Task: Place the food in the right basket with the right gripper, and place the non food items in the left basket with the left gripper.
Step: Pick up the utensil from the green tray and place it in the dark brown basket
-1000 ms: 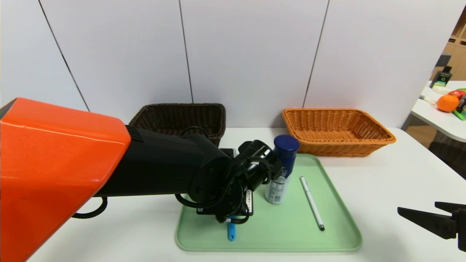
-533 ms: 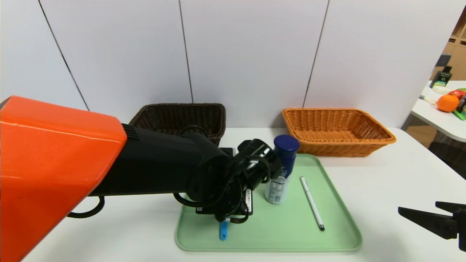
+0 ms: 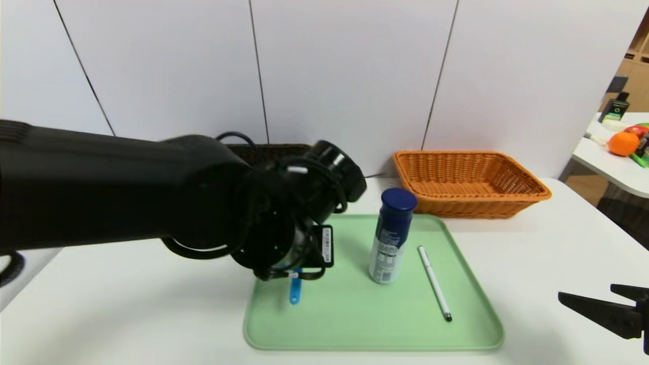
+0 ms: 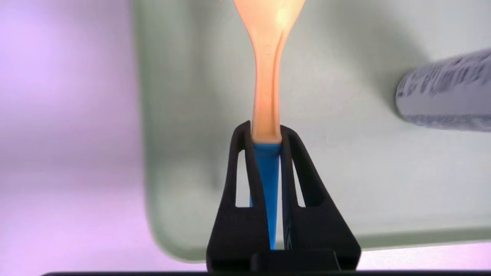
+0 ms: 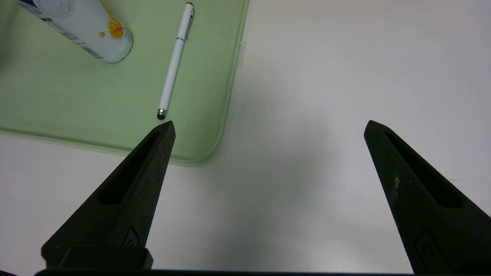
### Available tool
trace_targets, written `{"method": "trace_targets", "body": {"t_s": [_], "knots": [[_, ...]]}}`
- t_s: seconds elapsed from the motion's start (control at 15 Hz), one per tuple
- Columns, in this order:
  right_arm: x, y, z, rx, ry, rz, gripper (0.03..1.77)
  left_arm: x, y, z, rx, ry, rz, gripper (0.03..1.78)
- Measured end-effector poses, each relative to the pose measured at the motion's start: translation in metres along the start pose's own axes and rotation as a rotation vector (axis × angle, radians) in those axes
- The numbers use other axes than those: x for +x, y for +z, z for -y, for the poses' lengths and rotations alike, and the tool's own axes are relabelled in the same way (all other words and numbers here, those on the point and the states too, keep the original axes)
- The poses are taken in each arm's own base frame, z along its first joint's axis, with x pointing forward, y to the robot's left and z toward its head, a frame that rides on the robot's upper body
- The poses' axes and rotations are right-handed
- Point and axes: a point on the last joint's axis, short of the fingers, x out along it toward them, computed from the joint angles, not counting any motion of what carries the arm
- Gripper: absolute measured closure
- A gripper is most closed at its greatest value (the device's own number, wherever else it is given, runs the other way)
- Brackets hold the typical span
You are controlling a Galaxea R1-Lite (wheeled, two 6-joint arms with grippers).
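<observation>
The left arm's bulk hides most of the left basket (image 3: 263,150); only a strip of its rim shows. The left gripper (image 4: 267,132) is clamped on the spoon (image 4: 267,96) where blue handle meets pale neck; the bowl is cut off by the frame edge in the left wrist view. The canister (image 3: 389,235) stands upright on the green tray (image 3: 375,324), the pen (image 3: 434,282) lying just beside it. The right basket (image 3: 469,181) sits behind the tray. The right gripper (image 5: 268,128) hangs over bare surface (image 5: 326,76) off the tray's corner, spread wide, holding nothing.
</observation>
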Motion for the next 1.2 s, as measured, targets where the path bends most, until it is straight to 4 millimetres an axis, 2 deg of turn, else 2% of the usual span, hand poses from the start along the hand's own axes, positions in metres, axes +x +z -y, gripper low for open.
{"method": "trace_targets", "body": {"t_s": [0.2,0.33,0.6,0.87,1.2], "knots": [[-0.002,-0.002,0.0,-0.003,0.002,0.006,0.1,-0.035,0.033,-0.029,0.047,-0.019,0.118,1.65],[-0.003,-0.003,-0.001,-0.002,0.0,0.006,0.1,-0.051,0.052,-0.046,0.128,-0.004,0.188,1.65],[-0.003,-0.005,-0.001,-0.004,0.004,0.007,0.1,-0.067,0.085,-0.077,0.39,0.03,0.266,1.65],[-0.003,-0.006,-0.001,-0.007,0.002,0.006,0.1,-0.062,0.105,-0.109,0.708,-0.023,0.258,1.65],[-0.003,-0.007,-0.001,-0.007,-0.002,0.0,0.1,-0.029,0.13,-0.161,1.094,-0.102,0.278,1.65]]}}
